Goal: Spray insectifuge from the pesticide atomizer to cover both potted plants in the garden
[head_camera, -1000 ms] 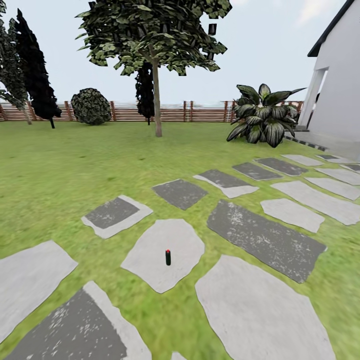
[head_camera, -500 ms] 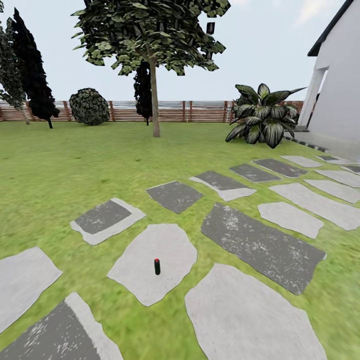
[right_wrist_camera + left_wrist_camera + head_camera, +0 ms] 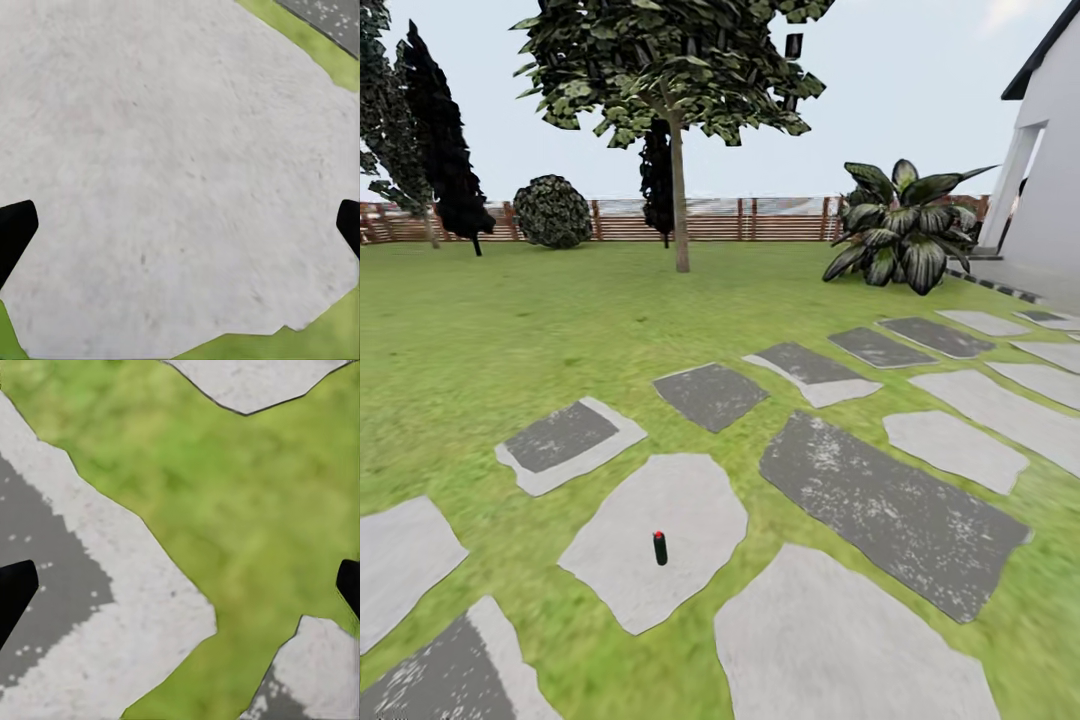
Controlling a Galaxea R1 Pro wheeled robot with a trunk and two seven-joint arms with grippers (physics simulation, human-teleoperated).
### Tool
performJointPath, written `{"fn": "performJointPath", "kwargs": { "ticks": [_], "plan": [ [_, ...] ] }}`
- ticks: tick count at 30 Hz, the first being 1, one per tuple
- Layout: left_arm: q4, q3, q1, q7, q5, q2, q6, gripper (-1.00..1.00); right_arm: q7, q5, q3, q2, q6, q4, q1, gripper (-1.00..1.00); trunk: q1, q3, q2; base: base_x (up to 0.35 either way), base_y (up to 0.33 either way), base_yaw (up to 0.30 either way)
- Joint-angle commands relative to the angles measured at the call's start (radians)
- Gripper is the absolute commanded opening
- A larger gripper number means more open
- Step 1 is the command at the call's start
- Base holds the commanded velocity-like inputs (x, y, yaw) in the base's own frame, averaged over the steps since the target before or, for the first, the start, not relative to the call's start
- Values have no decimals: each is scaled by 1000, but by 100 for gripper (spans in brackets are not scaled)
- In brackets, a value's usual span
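Green lawn (image 3: pixel 480 340) spreads before us across the garden, broken by a path of pale and dark grey paving stones (image 3: pixel 890 510) and closed at the far side by a brown slatted fence (image 3: pixel 710 220). We see the small dark spray can (image 3: pixel 659 548) with its red cap standing upright on a pale stone (image 3: pixel 690 510) in the near foreground, well apart from everything else. Behind it rise a leafy tree (image 3: pixel 678 180), a round bush (image 3: pixel 552 211) against the fence, dark conifers (image 3: pixel 445 150) at the left, and a broad striped-leaf plant (image 3: pixel 900 235) near the corner of a white house (image 3: pixel 1055 180) at the right. From the left wrist camera we look down on grass (image 3: pixel 247 495) between stones, with the left tool (image 3: pixel 180 589) spread wide, its dark fingertips (image 3: pixel 13 592) at opposite edges and nothing between them. From the right wrist camera we see a pale slab (image 3: pixel 172 150), the right tool (image 3: pixel 180 229) likewise spread wide and holding nothing.
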Motion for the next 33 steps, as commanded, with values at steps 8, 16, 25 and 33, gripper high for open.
{"fn": "performJointPath", "kwargs": {
  "ticks": [8, 16, 25, 33],
  "plan": [
    [1, 3, -1, 0, -1, 0, -3, 100, -2, -1, 0, 1, -2, -1, 0, 100, 0, -1, 0, 195, -224, 57],
    [1, 3, -1, 0, -1, 0, -4, 100, -2, 0, 0, 0, -3, 1, 0, 100, 0, -1, 0, 195, -224, 187],
    [1, 3, -1, 0, -1, 0, -3, 100, -2, 0, 0, 1, -3, 1, 0, 100, 0, -1, 0, 195, -224, 277],
    [1, 3, -1, 0, -1, 0, -3, 100, -2, 0, 0, 1, -3, 1, 0, 100, 0, -1, 0, 195, -224, 279]
  ]
}}
